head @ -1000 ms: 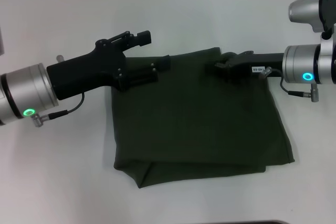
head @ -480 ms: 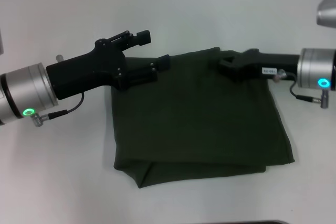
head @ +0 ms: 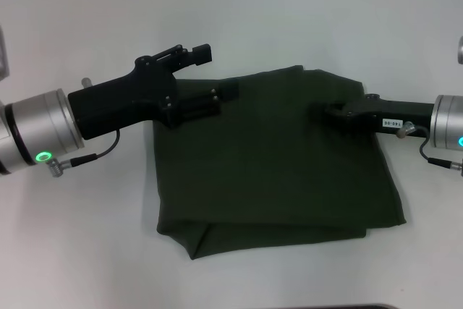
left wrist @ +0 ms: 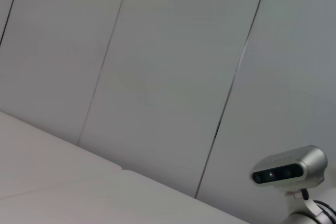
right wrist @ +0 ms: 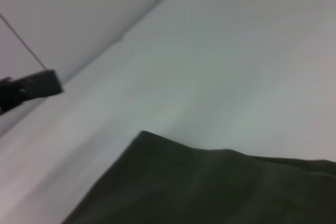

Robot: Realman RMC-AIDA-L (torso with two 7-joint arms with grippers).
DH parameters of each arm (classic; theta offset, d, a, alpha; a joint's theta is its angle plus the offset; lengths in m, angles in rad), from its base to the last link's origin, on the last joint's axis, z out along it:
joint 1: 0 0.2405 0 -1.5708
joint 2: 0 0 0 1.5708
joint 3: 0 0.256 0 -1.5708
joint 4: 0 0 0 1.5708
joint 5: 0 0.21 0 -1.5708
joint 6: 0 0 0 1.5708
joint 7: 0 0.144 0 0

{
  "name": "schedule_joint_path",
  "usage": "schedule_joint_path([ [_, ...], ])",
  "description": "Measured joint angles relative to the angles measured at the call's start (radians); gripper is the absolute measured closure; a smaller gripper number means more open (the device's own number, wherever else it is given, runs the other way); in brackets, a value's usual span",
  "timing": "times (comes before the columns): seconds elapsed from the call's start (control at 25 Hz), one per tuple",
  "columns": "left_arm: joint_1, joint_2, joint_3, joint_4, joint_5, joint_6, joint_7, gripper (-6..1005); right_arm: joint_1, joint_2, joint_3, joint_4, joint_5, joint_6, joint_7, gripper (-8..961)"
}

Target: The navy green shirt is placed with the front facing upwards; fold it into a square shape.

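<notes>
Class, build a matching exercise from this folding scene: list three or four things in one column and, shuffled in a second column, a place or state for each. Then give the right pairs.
Things:
1. shirt
2. left end effector
3. right end effector
4. table

Places or states:
A. white surface under everything
B. over the shirt's far left corner
C. folded into a rough square
D. over the shirt's right part, near the far edge

Pairs: 1-C, 2-B, 3-D, 4-A
</notes>
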Motion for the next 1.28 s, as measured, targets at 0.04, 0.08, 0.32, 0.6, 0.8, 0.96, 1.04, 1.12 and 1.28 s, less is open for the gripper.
schedule_joint_path([
  [0.04,0.000,0.000,0.000,-0.002,0.000,0.000,0.002,152,0.001,0.002,-0.002,0.001,-0.001,0.014,0.001,934],
  [0.08,-0.001,0.000,0.000,-0.004,0.000,0.000,0.004,152,0.003,0.004,-0.003,0.003,-0.001,0.027,0.003,934],
  [0.32,0.002,0.000,0.000,-0.006,0.000,-0.001,0.006,151,0.015,0.008,-0.013,0.023,-0.001,0.069,0.005,934],
  [0.6,0.000,0.000,0.000,-0.006,0.000,-0.001,0.006,151,0.011,0.007,-0.010,0.008,0.003,0.015,-0.008,923],
  [0.8,-0.001,0.000,0.000,-0.006,0.000,0.000,0.008,151,0.006,0.006,-0.006,-0.015,0.007,-0.034,-0.019,907],
  [0.96,-0.001,0.000,-0.001,-0.006,0.000,0.002,0.008,152,0.013,0.007,0.002,-0.021,0.015,-0.073,-0.034,894],
  [1.04,-0.001,0.000,-0.002,-0.006,0.000,0.003,0.008,152,0.024,0.008,0.000,-0.020,0.016,-0.081,-0.034,888],
  [1.12,-0.001,0.000,-0.001,-0.006,0.000,0.003,0.008,152,0.032,0.009,-0.002,-0.017,0.016,-0.081,-0.034,881],
  [1.28,0.003,0.002,0.001,-0.006,0.000,0.000,0.008,152,0.034,0.010,-0.003,-0.014,0.016,-0.077,-0.035,869],
])
